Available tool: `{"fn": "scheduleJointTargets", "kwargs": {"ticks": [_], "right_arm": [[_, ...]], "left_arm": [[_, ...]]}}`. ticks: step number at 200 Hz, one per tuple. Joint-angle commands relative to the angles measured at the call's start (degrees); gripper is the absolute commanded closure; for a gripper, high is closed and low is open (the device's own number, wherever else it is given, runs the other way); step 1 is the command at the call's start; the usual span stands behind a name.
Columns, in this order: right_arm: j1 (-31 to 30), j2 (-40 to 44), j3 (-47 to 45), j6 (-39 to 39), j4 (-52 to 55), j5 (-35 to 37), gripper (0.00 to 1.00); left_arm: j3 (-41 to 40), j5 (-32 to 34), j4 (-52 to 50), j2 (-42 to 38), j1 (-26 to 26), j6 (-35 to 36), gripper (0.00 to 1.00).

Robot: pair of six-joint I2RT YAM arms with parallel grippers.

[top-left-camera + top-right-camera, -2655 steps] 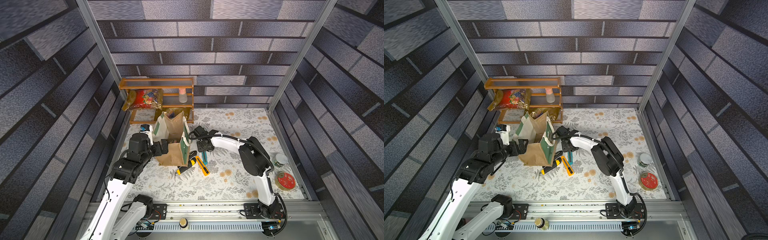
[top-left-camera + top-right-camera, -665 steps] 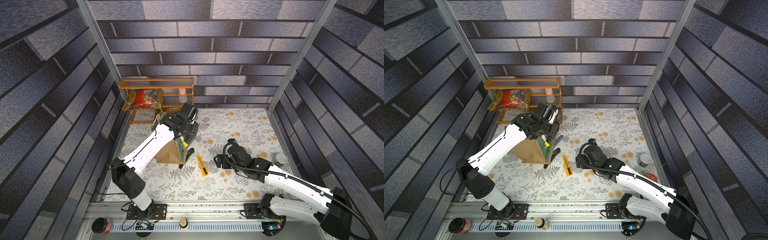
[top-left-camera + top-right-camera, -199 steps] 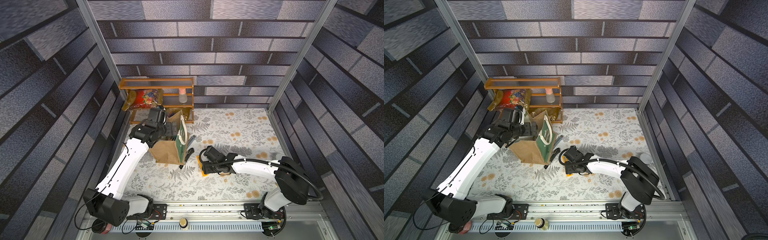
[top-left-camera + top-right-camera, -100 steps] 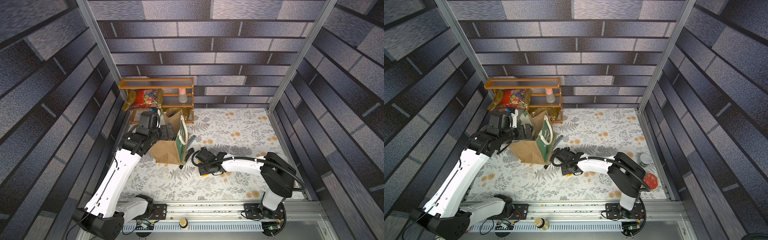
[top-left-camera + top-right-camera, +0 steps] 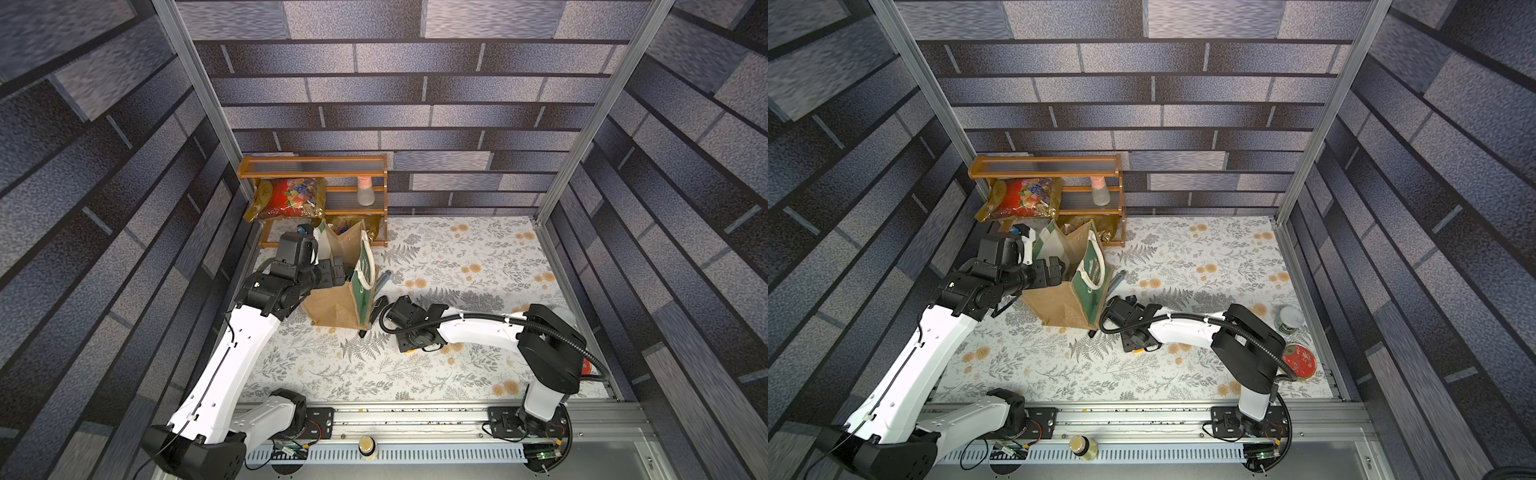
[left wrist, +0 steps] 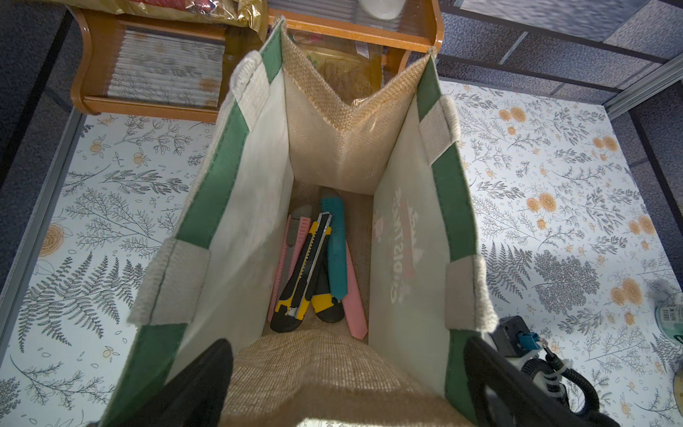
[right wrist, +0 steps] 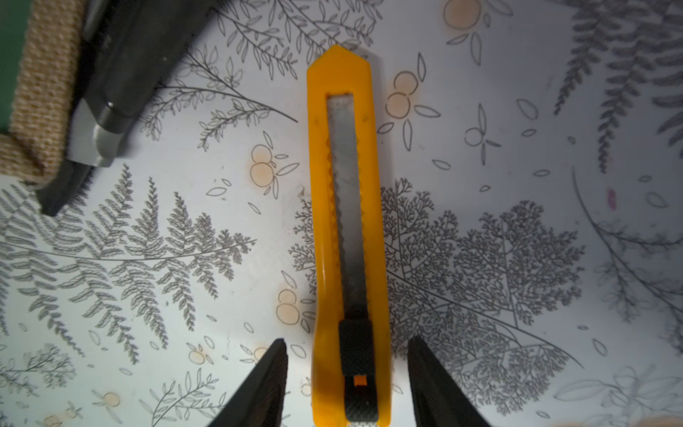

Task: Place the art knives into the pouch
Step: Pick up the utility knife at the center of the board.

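Note:
The yellow art knife (image 7: pixel 347 207) lies flat on the floral table, its black slider end between my right gripper's fingers. The right gripper (image 7: pixel 346 340) is open and straddles it, with a gap on each side. In both top views only a yellow sliver (image 5: pixel 411 351) (image 5: pixel 1138 351) shows under the right gripper (image 5: pixel 415 332) (image 5: pixel 1133 332). The pouch (image 5: pixel 336 299) (image 5: pixel 1067 299) stands upright and open to the gripper's left. My left gripper (image 6: pixel 345 342) (image 5: pixel 336 270) is wide open, with the pouch's near burlap wall (image 6: pixel 325 369) between its fingers. Several knives (image 6: pixel 314 258) lie inside.
A black and grey knife (image 7: pixel 111 85) (image 5: pixel 376 309) lies against the pouch's foot, and a grey one (image 5: pixel 384 278) sits just behind. A wooden shelf (image 5: pixel 311 166) with a foil snack bag (image 5: pixel 286 199) stands at the back left. A red tin (image 5: pixel 1298 361) and a white jar (image 5: pixel 1289 318) sit at the right edge.
The right gripper has slid left toward the pouch and its jaws have narrowed around the yellow knife. The left arm has drawn back to the pouch's left end.

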State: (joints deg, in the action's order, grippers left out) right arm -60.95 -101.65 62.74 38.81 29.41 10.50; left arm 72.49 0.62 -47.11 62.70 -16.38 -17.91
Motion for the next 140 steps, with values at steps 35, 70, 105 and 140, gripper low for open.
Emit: {"fn": "scheduleJointTargets", "kwargs": {"ticks": [35,70,105,140], "right_arm": [[-1.3,-1.8,-0.3,1.6,2.9,0.8,0.5],[-2.4,-4.0,2.1,0.5,6.7,4.1,0.51],[-3.5,-4.7,2.5,0.6,7.4,4.4,0.56],[-3.5,-3.7,1.9,1.0,6.6,4.5,0.64]], "left_arm": [[-1.0,-2.0,0.6,-0.8,0.8,-1.1,0.0],[-1.8,-2.7,1.5,-1.0,0.9,-1.2,0.0],[-2.1,-3.6,1.8,-0.9,0.9,-1.5,0.0],[-2.2,-3.5,1.9,-1.1,0.9,-1.3,0.0]]}}
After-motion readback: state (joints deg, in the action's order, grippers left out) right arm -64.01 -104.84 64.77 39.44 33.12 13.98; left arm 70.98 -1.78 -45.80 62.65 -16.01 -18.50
